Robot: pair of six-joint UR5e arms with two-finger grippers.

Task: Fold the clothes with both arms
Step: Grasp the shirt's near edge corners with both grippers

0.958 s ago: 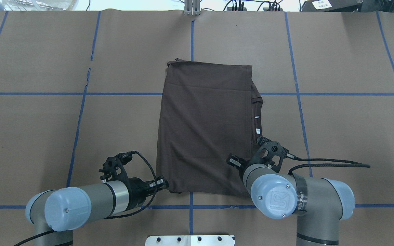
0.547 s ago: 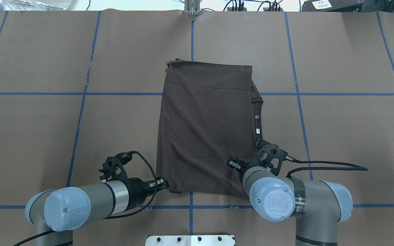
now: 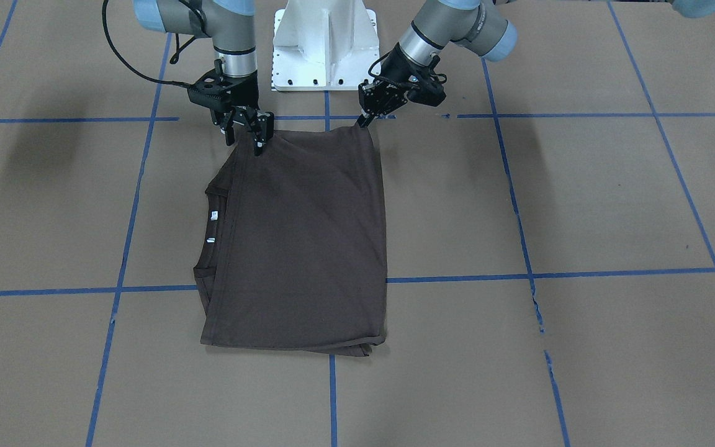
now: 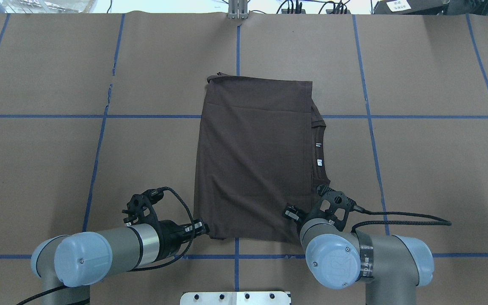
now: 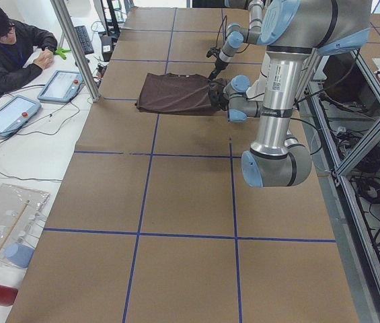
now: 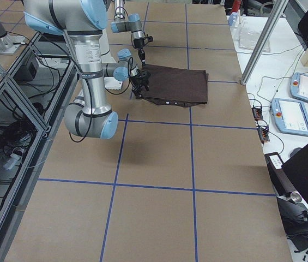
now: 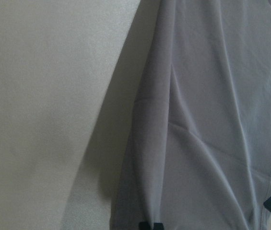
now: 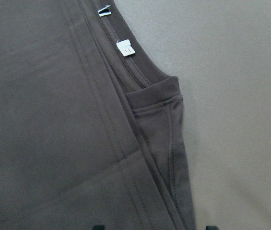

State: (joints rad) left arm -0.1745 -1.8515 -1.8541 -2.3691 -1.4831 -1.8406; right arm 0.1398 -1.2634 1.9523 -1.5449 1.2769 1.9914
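Observation:
The dark brown T-shirt (image 4: 252,169) lies folded into a rectangle mid-table, collar and white tags (image 4: 319,161) along its right edge. It also shows in the front view (image 3: 308,248). My left gripper (image 4: 205,231) is shut on the shirt's near left corner (image 3: 367,128), which is slightly raised; the left wrist view shows its tips (image 7: 150,225) together on fabric. My right gripper (image 3: 244,144) is open over the near right corner by the sleeve fold (image 8: 159,110). In the overhead view its fingers show beyond its wrist.
Brown paper with blue tape lines (image 4: 100,144) covers the table. The white robot base (image 3: 323,43) stands at the near edge. A metal post (image 4: 237,10) is at the far edge. An operator (image 5: 8,47) with tablets (image 5: 58,84) sits beyond the far side.
My right arm has drawn back toward the robot's base along the shirt's right edge. The left arm and the shirt have stayed put.

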